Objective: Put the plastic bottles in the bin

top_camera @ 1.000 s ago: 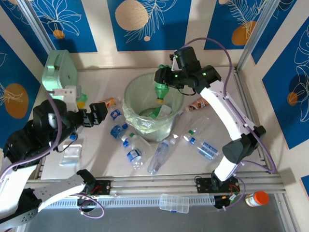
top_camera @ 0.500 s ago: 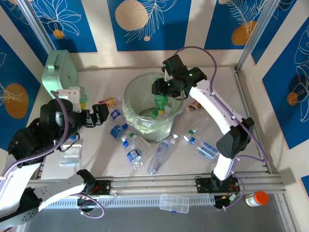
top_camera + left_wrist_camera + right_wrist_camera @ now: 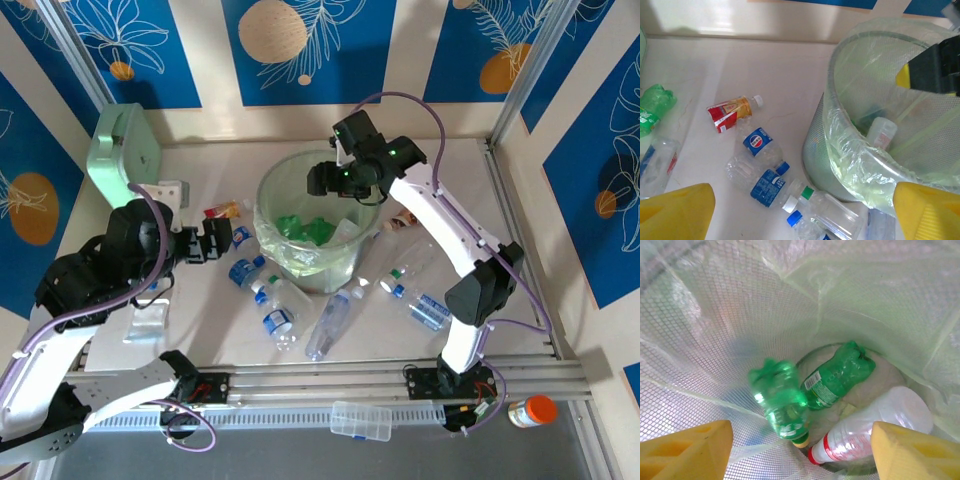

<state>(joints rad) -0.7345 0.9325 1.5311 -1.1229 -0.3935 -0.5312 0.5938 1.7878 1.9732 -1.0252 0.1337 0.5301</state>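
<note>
The bin (image 3: pixel 264 222) stands mid-table, lined with a clear bag. My right gripper (image 3: pixel 335 185) hovers over its far rim, open. Below the right gripper (image 3: pixel 802 452), a blurred green bottle (image 3: pixel 782 407) with a yellow cap is loose inside the bin's mesh wall (image 3: pixel 740 300). It lies beside another green bottle (image 3: pixel 837 377) and a clear red-capped bottle (image 3: pixel 870 430). My left gripper (image 3: pixel 215 243) is open left of the bin, above blue-labelled bottles (image 3: pixel 243 270). In the left wrist view the left gripper (image 3: pixel 800 217) hangs over these bottles (image 3: pixel 760 145) next to the bin (image 3: pixel 850 145).
More bottles lie in front of the bin (image 3: pixel 328 322) and to its right (image 3: pixel 430 310). A mint-green case (image 3: pixel 125 150) stands at the back left. A flat clear box (image 3: pixel 360 420) and an orange-lidded jar (image 3: pixel 530 410) sit at the near edge. A green bottle (image 3: pixel 655 105) lies at far left.
My right gripper has opened and let go of the green bottle, which has dropped into the bin. My left arm has lowered a little.
</note>
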